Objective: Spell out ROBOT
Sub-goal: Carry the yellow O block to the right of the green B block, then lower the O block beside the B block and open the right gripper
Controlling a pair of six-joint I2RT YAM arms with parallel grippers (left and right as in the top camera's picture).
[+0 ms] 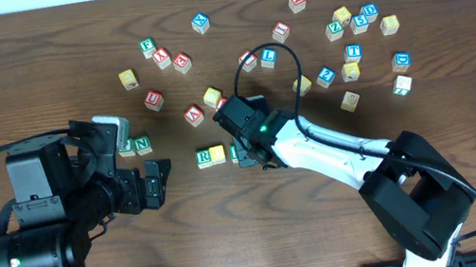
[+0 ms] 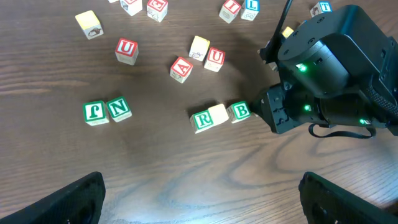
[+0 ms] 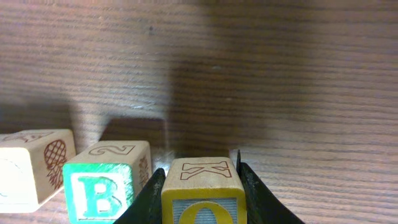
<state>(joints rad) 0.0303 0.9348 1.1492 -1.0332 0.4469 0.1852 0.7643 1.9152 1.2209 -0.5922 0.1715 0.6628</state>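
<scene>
A yellow-lettered block (image 3: 200,183), seemingly beside the B block (image 3: 99,193), is gripped by the right end effector (image 3: 200,199); the left end effector (image 2: 202,200) is spread wide.

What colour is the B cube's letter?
White; the B cube shows best in the right wrist view.

Bright, even lighting, soft short shadows, mild sheen; close foreground slightly blurred

You're at a lab-style robot test bench: a dark wood-grain table (image 1: 15,54), with a left arm (image 1: 41,217) and a right arm (image 1: 336,149) mounted at its near edge.
</scene>
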